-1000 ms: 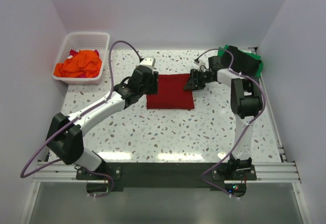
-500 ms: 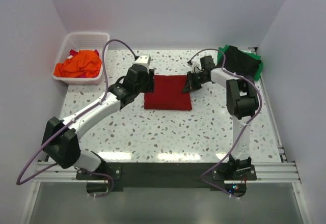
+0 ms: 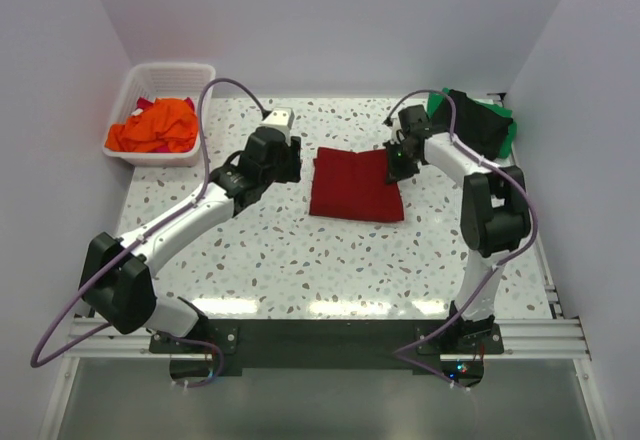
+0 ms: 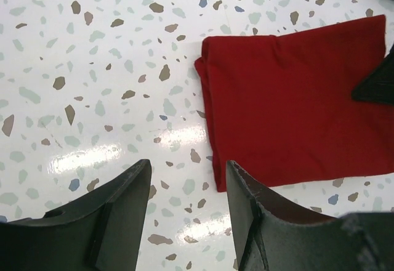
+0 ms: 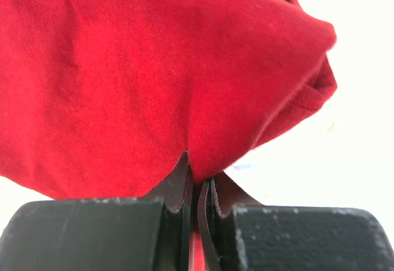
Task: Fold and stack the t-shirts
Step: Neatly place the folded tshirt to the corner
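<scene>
dark red t-shirt (image 3: pixel 355 185) laid folded on the bench (image 3: pixel 300 250), pinched at its right edge.
right arm is bent inward from the far right, right gripper (image 5: pixel 198 185) clamped tight on a fold of the cloth. left arm is stretched diagonally, left gripper (image 4: pixel 188 178) held apart and empty, just off the shirt's left edge.

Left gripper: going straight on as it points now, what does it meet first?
Likely the dark red t-shirt, whose near corner lies ahead of one finger of the left gripper; the other faces bare table. Its height is unclear.
</scene>
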Robot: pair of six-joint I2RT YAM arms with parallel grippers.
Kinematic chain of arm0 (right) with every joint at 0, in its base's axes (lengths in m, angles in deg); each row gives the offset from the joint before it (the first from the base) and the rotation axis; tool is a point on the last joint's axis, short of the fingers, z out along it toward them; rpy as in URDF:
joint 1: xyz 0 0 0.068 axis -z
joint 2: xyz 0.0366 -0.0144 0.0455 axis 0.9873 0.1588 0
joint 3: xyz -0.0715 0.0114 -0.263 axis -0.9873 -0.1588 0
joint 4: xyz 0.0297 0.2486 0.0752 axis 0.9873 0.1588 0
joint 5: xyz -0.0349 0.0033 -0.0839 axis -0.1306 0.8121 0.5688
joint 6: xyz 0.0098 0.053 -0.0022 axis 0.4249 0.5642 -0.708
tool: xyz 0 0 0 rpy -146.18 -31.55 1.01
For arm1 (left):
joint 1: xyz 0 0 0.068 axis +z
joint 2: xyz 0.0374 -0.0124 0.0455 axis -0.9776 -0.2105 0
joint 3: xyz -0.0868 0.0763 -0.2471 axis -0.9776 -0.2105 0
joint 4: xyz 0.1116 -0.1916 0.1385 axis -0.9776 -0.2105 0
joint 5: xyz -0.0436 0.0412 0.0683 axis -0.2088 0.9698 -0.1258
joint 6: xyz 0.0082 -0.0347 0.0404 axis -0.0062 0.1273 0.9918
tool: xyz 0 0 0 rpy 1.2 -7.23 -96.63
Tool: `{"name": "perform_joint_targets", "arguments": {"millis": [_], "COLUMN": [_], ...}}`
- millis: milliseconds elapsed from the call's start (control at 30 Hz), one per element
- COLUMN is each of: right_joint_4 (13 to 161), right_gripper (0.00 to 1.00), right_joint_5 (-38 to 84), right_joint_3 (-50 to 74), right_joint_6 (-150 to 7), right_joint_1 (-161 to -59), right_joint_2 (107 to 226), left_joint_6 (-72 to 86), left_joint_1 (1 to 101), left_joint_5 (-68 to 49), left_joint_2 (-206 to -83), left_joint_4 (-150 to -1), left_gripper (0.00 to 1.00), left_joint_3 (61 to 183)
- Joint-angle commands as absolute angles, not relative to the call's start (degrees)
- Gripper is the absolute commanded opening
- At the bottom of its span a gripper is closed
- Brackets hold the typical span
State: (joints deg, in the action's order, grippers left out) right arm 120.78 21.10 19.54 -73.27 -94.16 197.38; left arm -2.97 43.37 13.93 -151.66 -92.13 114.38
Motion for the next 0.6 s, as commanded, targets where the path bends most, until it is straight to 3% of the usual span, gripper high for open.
{"name": "perform_joint_targets", "arguments": {"millis": [0,567], "right_joint_4": [125.9,128.1], "right_gripper": [0.00,0.00], "right_joint_5": [33.7,56.2], "right_joint_3": [19.1,14.2], "right_joint_6": [-74.5,-78.3], "right_joint_1": [-93.5,-86.0], "right_joint_2": [191.5,183.8], "left_joint_6": [-0.9,-0.7], "left_joint_1": [43.9,44.2], "left_joint_5": [12.7,12.8], "left_joint_2": [-149.4,-148.5], "left_joint_4": [-89.5,-89.6], "left_gripper": [0.57,0.56], "left_joint_3": [113.8,113.9]}}
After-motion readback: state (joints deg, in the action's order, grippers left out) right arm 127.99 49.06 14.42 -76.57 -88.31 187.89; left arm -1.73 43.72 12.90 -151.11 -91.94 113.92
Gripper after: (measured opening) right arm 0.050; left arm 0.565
